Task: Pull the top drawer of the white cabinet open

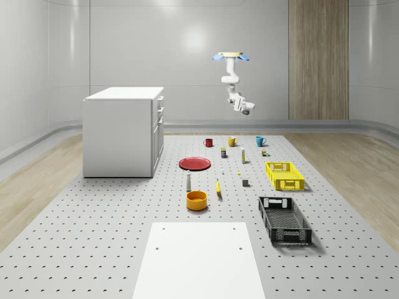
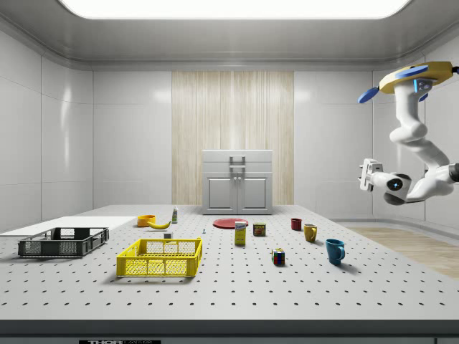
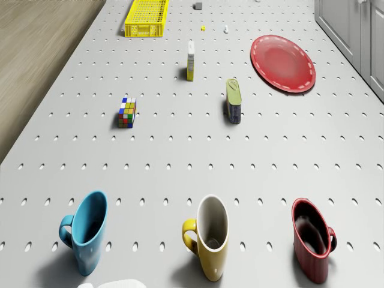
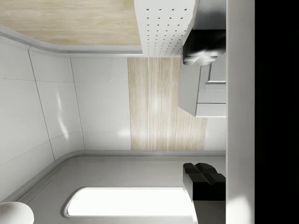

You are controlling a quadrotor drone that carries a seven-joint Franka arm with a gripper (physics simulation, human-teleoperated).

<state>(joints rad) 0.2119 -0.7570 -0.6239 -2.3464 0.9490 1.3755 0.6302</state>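
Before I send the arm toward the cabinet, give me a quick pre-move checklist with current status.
1. Top drawer shut, not yet pulled: ok, front sits flush on the white cabinet.
2. Drone airborne: ok, it hovers above the far end of the table, over the row of mugs.
3. Gripper at the handle: not ok, it hangs in open air, far from the cabinet.
4. Gripper faces the cabinet: ok, the wrist view shows the cabinet front ahead.
5. Route at gripper height: ok, blue mug, yellow mug and red mug sit well below.
6. Finger opening: cannot tell.
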